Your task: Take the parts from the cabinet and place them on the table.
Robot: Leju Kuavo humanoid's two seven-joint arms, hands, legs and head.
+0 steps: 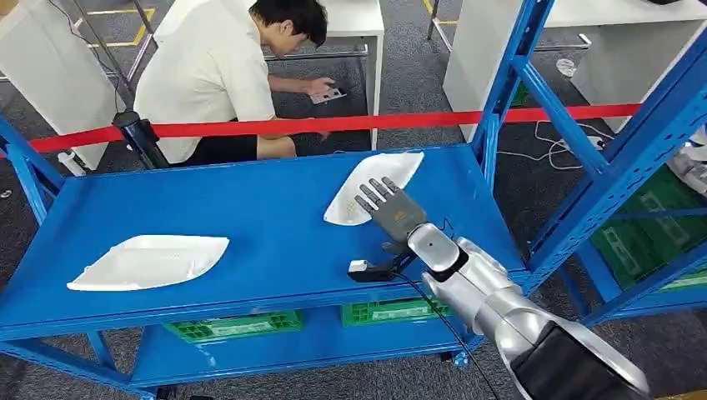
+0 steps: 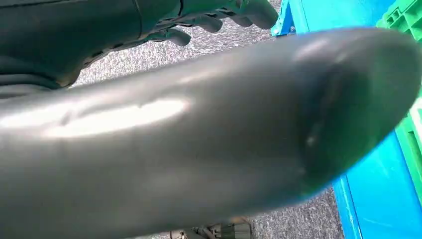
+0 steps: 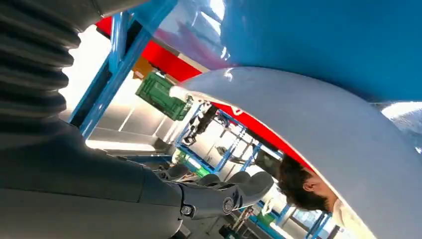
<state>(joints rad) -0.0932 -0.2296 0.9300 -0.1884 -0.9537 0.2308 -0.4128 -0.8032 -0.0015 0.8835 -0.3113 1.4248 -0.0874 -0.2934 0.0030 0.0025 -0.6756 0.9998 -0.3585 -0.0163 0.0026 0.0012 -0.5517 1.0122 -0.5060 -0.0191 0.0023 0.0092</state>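
You have two white parts lying on the blue shelf (image 1: 250, 242), which I take to be the cabinet of the task. One white part (image 1: 379, 185) lies toward the right back of the shelf top, and the other white part (image 1: 150, 261) lies well apart from it, near the shelf's left front edge.

Your right hand (image 1: 390, 208) is stretched flat over the shelf, fingers apart and straight, and its fingertips reach onto the near edge of the right part. It holds nothing; whether it really presses on the part or is just above it I cannot tell. In the right wrist view the part (image 3: 318, 129) appears very close as a pale curved surface beside the fingers (image 3: 239, 189). The left hand (image 2: 219, 17) hangs low beside the shelf with its fingers stretched out, and I see nothing in it.

So my judgement is that the task is at its beginning: both parts are on the shelf, none is lifted, and both are left to carry.

Behind the shelf a red barrier tape (image 1: 350, 125) runs across, and a person (image 1: 217, 75) crouches just beyond it. Green crates (image 1: 238, 325) sit on the lower level. The shelf's blue upright (image 1: 500, 100) stands close at the right of the part, so please mind it when you lift.
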